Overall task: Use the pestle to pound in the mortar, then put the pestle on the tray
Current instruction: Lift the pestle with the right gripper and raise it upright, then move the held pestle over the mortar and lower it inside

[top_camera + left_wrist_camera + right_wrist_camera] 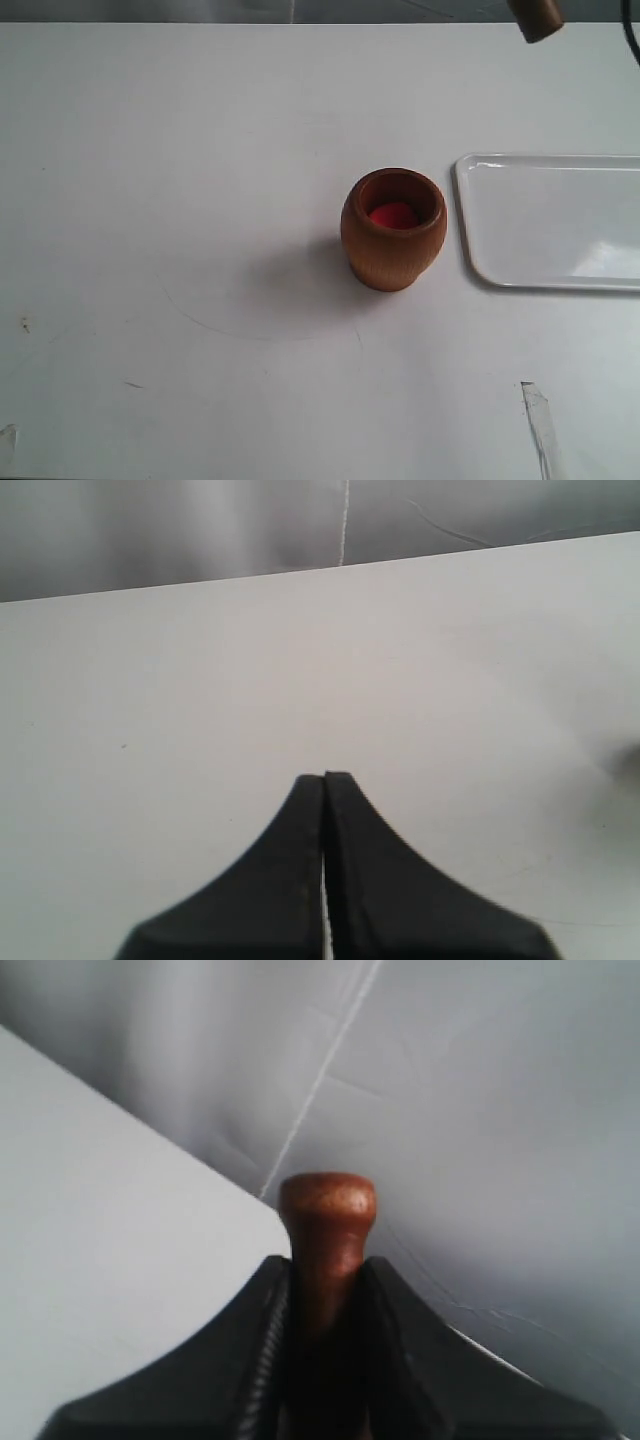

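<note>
The light brown wooden mortar [393,230] stands upright near the middle of the white table, with something red lying in its dark inside. To its right lies the white tray [555,222], bare. My right gripper [327,1265] is shut on the reddish-brown pestle [327,1210], whose knobbed end sticks out past the fingertips. In the exterior view only the pestle's blunt end [537,18] shows at the top right edge, high above the far side of the table. My left gripper [324,776] is shut on nothing, above bare table, and does not show in the exterior view.
The white table [180,180] runs to a grey backdrop at the far edge. A strip of clear tape [540,425] sticks to the table near the front right, and another scrap [8,438] at the front left corner.
</note>
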`<state>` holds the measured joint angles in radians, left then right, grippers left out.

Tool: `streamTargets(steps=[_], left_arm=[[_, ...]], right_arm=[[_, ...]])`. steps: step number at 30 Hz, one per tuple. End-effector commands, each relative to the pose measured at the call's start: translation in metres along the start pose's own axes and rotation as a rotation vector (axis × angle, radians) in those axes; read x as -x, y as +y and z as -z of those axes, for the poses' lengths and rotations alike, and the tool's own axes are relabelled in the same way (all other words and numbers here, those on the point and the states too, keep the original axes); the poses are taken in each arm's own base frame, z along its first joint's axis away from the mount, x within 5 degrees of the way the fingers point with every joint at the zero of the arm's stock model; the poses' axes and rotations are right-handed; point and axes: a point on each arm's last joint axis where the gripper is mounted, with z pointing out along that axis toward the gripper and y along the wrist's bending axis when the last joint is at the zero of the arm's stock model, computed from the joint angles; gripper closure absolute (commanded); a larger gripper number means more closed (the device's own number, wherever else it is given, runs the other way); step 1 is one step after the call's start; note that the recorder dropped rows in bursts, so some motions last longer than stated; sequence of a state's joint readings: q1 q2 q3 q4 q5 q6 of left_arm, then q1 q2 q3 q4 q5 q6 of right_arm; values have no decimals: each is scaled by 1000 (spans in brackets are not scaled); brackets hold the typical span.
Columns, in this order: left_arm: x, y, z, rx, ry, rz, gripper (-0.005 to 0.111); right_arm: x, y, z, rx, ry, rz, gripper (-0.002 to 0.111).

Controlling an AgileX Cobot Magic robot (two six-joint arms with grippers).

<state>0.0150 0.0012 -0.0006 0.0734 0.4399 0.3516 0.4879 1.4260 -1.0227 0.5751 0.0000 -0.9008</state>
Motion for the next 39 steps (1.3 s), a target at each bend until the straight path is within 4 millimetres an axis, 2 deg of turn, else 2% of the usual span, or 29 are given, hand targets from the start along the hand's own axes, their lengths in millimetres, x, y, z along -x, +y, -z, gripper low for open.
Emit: streamTargets(steps=[1,4,7,11,15,17,20,24,27,33,35,39], left_arm=[[0,-1,0,-8,-7,12,107],[0,-1,0,-8,-7,12,107],[0,-1,0,-8,-7,12,107],[0,-1,0,-8,-7,12,107],[0,-1,0,-8,-7,12,107],[0,-1,0,-8,-7,12,107],[0,-1,0,-8,-7,12,107],[0,-1,0,-8,-7,12,107],[0,-1,0,-8,-7,12,107],[0,-1,0,-8,-7,12,107],[0,-1,0,-8,-7,12,107],[0,-1,0,-8,-7,12,107]], right_arm=[[-12,-4,33,-146,-106,-99,108],[-17,3,50,-178,-218,-199,108],[-16,19,64,-107,-368,-296,108],[-5,46,82,146,-566,-368,108],[-3,72,95,397,-685,-224,108],[-11,73,94,390,-672,-248,108],[-30,66,94,262,-685,-317,108],[-55,65,107,192,-821,-352,108],[-76,72,97,201,-721,-362,108],[-98,86,54,232,-552,-364,108],[-99,86,41,214,-532,-372,108],[-94,91,29,254,-537,-355,108]])
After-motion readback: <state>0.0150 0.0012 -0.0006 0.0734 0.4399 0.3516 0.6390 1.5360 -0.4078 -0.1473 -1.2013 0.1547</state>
